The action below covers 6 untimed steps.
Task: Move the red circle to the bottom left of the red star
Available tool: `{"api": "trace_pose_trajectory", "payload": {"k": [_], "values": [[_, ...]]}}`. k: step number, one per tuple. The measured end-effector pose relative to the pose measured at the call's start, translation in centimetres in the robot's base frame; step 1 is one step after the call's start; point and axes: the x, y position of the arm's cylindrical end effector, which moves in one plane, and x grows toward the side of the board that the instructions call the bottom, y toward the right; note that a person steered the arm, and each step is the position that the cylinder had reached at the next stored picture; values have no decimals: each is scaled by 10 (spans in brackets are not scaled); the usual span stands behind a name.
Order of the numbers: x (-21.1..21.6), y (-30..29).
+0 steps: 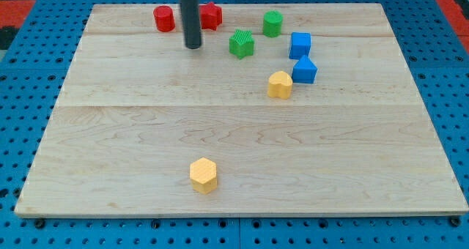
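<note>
The red circle (163,18) stands near the board's top edge, left of centre. The red star (211,16) is to its right, partly hidden behind my dark rod. My tip (193,46) rests on the board just below the gap between the two red blocks, a little below and to the right of the circle and below-left of the star. It touches neither block as far as I can see.
A green star (241,43) and a green cylinder (272,23) sit right of my tip. Two blue blocks (300,44) (304,70) and a yellow heart (279,84) lie further right. A yellow hexagon (204,175) lies near the bottom. The wooden board (110,146) sits on a blue pegboard.
</note>
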Motion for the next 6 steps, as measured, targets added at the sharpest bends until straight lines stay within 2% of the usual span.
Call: {"api": "trace_pose_trajectory", "payload": {"k": [1,2,3,4,6], "values": [[0,-58],[-17,-119],[-56,-131],[-82,-125],[-84,-45]]}}
